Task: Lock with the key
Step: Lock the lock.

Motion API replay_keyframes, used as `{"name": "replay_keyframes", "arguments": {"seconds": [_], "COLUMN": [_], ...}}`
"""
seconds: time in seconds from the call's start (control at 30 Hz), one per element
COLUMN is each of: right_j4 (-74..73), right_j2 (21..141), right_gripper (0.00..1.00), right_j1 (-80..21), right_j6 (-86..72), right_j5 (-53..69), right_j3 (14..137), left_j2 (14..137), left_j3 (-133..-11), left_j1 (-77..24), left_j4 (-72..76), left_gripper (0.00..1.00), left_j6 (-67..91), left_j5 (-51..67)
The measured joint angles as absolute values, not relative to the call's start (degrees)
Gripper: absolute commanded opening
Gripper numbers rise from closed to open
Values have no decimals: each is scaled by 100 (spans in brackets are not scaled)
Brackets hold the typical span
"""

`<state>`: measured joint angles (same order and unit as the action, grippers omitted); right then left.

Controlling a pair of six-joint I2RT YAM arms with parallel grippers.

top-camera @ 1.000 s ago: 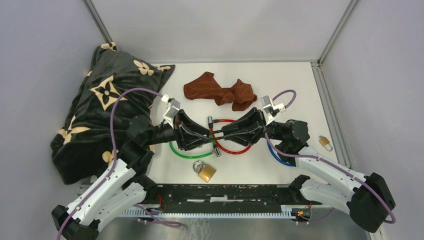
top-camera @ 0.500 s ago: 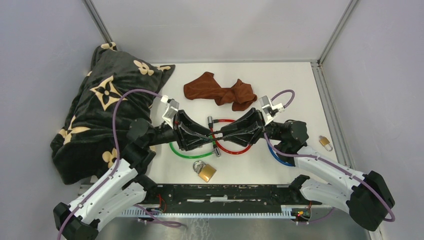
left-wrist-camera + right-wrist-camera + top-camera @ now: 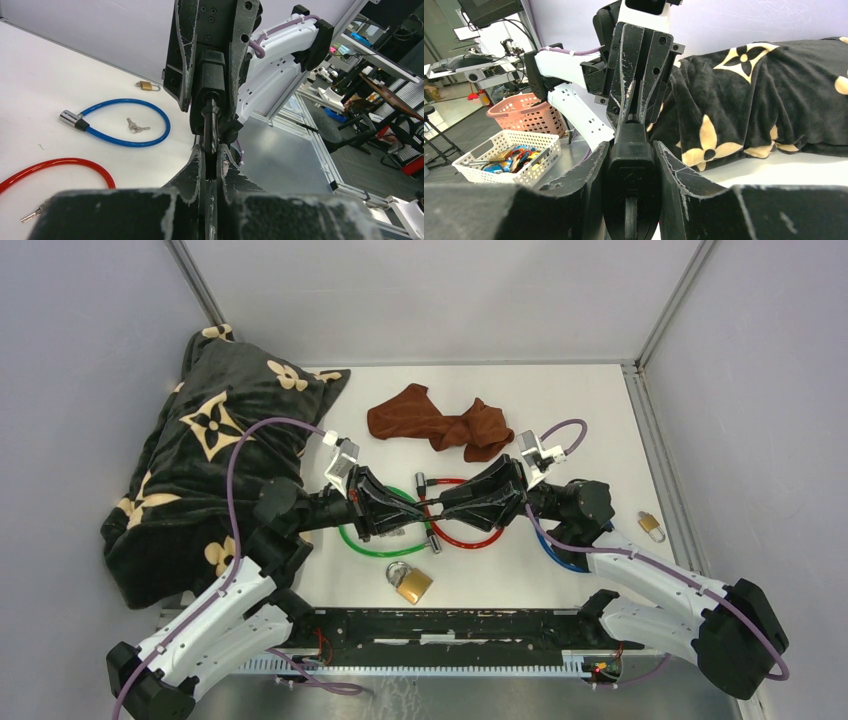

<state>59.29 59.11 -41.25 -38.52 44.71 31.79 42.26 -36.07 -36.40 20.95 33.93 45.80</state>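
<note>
So the left gripper [image 3: 210, 159] is clenched on the thin dark metal key [image 3: 210, 122]. Its long axis runs straight from those fingertips into the chunky black plastic lock body [image 3: 210, 80]. That body is clamped by the right gripper [image 3: 631, 146], over the left edge of the glossy red cable loop [image 3: 470, 540]. I'd guess the left arm does the twisting.

Even, diffuse light falls from above. The white bench [image 3: 580, 410] is bright without glare, and the arms throw only faint, soft shadows on it. The top view is sharp throughout. In the wrist views the near body of each hand blurs along the bottom edge. The left hand [image 3: 210, 152] pinches a thin dark metal shaft [image 3: 210, 122] that carries a small glint. The right hand [image 3: 630, 145] clasps a matte black lock block [image 3: 628, 170], slightly soft. Straight lines bow near the frame edges.
</note>
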Motion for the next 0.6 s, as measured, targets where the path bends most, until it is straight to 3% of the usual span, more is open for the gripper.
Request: {"name": "replay_keyframes", "arguments": {"seconds": [0.6], "right_j4": [6180], "right_j2": [6001], "right_gripper": [0], "right_j1": [-4268], "right_j6": [-3765], "right_j5": [4348], "right_j3": [3179], "left_j2": [4222], "left_j3": [-3736], "left_j1": [-3634], "left_j4": [1981], "left_gripper": [2], "left_j6": [3103], "left_j5": [4512]}}
